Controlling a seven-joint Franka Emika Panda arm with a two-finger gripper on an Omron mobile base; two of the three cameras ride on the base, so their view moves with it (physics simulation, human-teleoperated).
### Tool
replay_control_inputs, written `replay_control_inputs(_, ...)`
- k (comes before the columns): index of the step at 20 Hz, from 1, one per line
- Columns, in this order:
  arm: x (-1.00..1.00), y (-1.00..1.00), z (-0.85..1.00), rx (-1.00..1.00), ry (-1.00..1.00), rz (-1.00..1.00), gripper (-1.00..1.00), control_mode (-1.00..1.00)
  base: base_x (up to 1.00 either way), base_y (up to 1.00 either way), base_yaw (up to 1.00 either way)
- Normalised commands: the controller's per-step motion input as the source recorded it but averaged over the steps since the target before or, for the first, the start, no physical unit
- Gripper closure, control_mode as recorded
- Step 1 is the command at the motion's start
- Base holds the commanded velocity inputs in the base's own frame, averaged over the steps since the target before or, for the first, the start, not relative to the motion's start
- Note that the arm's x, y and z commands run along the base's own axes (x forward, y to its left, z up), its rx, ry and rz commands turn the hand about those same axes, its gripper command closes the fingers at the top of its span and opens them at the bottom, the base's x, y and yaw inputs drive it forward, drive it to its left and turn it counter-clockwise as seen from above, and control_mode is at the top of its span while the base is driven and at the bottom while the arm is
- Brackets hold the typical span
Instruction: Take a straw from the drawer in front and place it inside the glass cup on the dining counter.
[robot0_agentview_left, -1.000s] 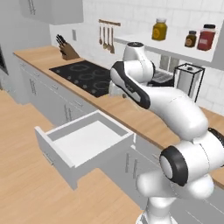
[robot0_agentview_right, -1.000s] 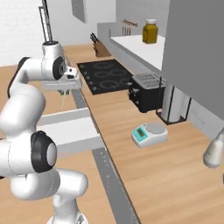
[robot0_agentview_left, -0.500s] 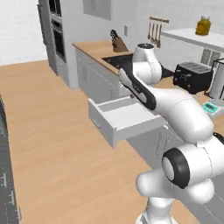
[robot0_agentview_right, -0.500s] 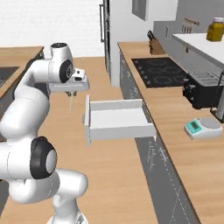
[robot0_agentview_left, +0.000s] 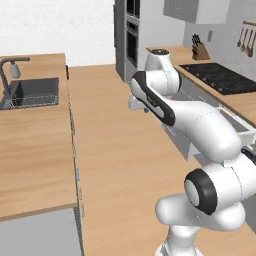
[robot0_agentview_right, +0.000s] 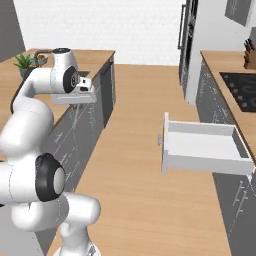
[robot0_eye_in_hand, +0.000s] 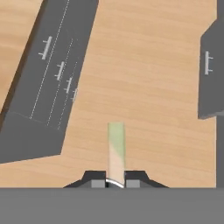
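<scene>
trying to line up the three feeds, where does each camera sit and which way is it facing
Left base view: behind the arm to its left, facing forward over the wood floor toward the sink and hob; the white arm rises at lower right.
Right base view: behind the arm to its right, facing the open drawer; the arm rises at lower left.
Hand view: on the hand, looking down at the floor along the gripper, shut on the straw.
Shared: both base views show the same arm and wood floor.

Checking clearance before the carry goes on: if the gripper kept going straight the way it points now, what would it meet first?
Most likely the wood floor. The gripper, shut on the straw, points down at bare floor between the grey cabinet fronts; how far off it lies is unclear.
</scene>
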Motion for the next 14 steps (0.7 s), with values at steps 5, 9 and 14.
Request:
replay_control_inputs(5,0.00,0.00,0.00,0.00,0.00,0.00,1.00,1.00,-0.04,0.92,0.00)
replay_control_inputs(9,0.00,0.00,0.00,0.00,0.00,0.00,1.00,1.00,-0.23,1.00,-0.13)
replay_control_inputs(14,0.00,0.00,0.00,0.00,0.00,0.00,1.00,1.00,-0.56,1.00,-0.24)
